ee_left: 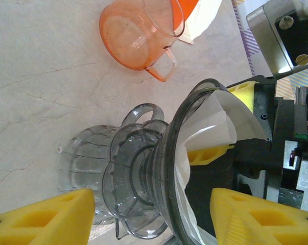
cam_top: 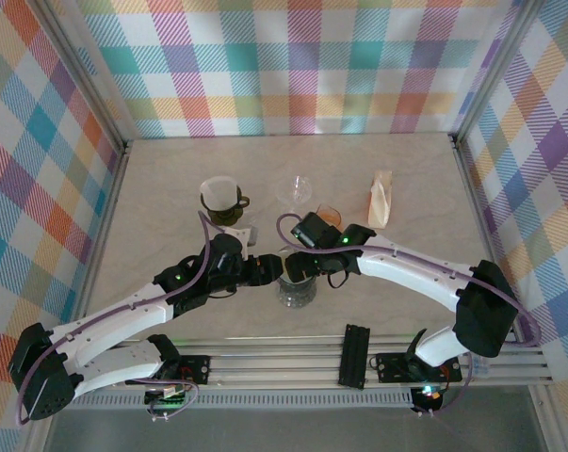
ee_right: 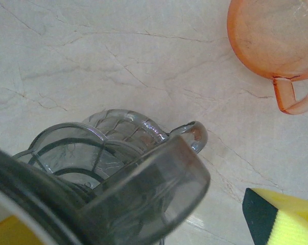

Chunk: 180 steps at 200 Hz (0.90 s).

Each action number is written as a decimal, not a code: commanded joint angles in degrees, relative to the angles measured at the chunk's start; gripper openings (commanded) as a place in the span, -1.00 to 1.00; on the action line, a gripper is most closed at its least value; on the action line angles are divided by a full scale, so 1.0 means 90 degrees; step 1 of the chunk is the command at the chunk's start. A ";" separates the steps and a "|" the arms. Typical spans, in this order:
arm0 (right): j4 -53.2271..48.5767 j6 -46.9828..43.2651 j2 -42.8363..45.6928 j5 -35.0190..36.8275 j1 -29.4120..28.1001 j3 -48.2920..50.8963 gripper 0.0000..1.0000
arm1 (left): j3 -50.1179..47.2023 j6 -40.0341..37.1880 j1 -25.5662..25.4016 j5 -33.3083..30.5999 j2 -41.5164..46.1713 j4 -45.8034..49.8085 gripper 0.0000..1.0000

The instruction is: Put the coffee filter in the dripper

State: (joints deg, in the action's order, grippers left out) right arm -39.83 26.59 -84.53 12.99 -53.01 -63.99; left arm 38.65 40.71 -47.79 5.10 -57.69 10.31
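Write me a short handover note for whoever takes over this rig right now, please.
Left gripper: fingers on either side of the grey dripper; cannot tell whether it grips.
Right gripper: open, one finger inside the white filter.
Things: the dripper stands mid-table between both arms.
Done: the filter is in the dripper's cone, with its edge above the rim.
Left: probably press it flush, then back both arms away.

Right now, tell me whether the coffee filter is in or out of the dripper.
In: the white coffee filter lies inside the smoky dripper, its cone lined with paper, one edge past the rim.
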 commanded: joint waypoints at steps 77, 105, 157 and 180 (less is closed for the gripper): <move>0.0084 0.0220 0.0181 0.0199 -0.0067 0.0193 0.81 | -0.0166 0.0014 0.0056 0.0243 0.0128 -0.0122 -0.07; 0.0088 0.0286 0.0385 0.0310 -0.0067 0.0123 0.82 | -0.0193 -0.0001 0.0051 0.0200 0.0205 -0.0080 -0.07; -0.0114 0.0445 0.1254 0.0624 -0.0066 0.0047 0.83 | -0.0191 0.0016 0.0055 0.0214 0.0179 -0.0100 -0.05; -0.0343 0.0526 0.1488 0.0672 -0.0060 0.0104 0.82 | -0.0212 0.0014 0.0051 0.0214 0.0183 -0.0125 -0.05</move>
State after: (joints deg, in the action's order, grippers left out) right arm -39.70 29.61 -73.10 17.23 -53.28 -63.13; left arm 37.69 40.97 -47.79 6.55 -56.77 10.31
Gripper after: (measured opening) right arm 0.914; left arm 0.475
